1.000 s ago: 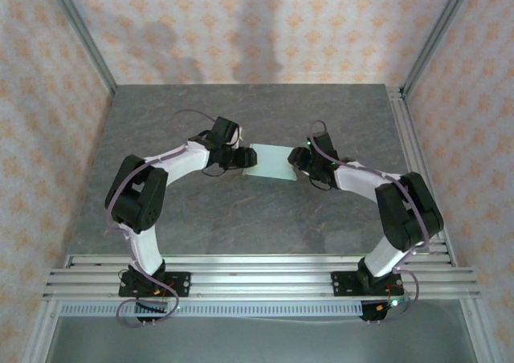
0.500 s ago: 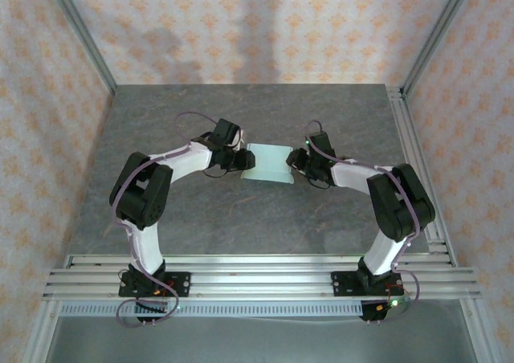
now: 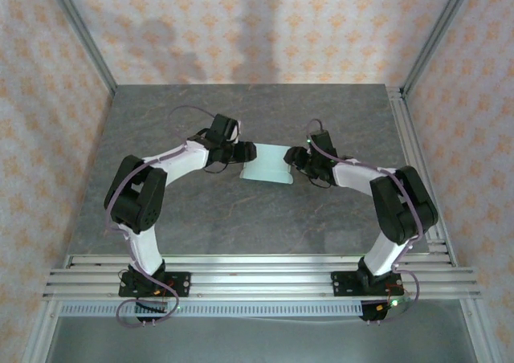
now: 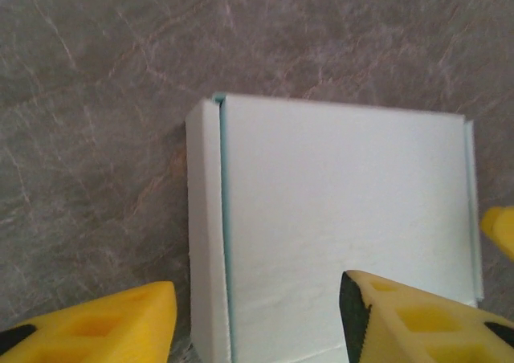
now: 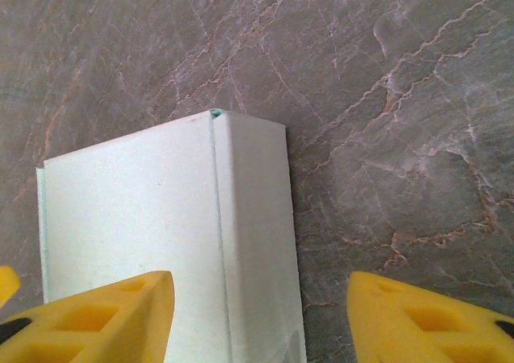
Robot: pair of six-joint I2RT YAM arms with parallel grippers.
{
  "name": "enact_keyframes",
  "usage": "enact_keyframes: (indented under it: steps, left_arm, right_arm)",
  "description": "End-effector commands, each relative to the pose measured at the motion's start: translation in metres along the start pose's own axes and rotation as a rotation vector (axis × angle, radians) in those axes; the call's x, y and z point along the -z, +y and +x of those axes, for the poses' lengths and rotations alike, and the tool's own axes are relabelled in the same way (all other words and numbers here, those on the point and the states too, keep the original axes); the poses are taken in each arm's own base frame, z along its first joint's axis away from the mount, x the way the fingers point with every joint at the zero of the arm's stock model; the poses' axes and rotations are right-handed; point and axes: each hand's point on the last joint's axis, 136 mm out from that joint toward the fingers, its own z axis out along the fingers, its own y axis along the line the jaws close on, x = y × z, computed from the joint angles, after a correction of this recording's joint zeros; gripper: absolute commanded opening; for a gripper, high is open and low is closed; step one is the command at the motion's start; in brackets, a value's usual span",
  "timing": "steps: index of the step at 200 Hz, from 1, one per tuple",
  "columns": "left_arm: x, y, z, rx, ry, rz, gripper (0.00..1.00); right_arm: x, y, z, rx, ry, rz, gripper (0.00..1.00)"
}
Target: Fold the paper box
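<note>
The left gripper stands open and holds nothing. One jaw is over the paper box and the other over the bare table, astride the box's folded side wall. It has shifted slightly toward the far wall since half a second ago. The right gripper is also open and empty-handed, astride the opposite side wall. The box lies flat at mid-table between them, about where it was. Aluminium rails edge the table on the right, well apart from the box.

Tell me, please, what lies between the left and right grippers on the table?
The paper box lies between the left gripper and the right gripper, flat on the table, as the top view shows.
</note>
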Motion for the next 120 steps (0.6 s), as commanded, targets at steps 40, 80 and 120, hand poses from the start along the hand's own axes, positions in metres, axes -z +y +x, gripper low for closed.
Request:
enact_keyframes:
  steps: [40, 80, 120]
  left_arm:
    - [-0.019, 0.017, -0.001, 0.0, 0.039, -0.048, 0.37]
    - [-0.024, 0.021, 0.001, 0.006, 0.052, -0.052, 0.26]
    - [-0.027, 0.025, 0.005, 0.021, 0.066, -0.043, 0.18]
  right_arm:
    - [0.006, 0.009, -0.012, 0.017, -0.033, -0.02, 0.6]
    - [0.005, 0.011, -0.016, 0.02, -0.032, -0.025, 0.6]
    - [0.005, 0.012, -0.017, 0.027, -0.033, -0.028, 0.6]
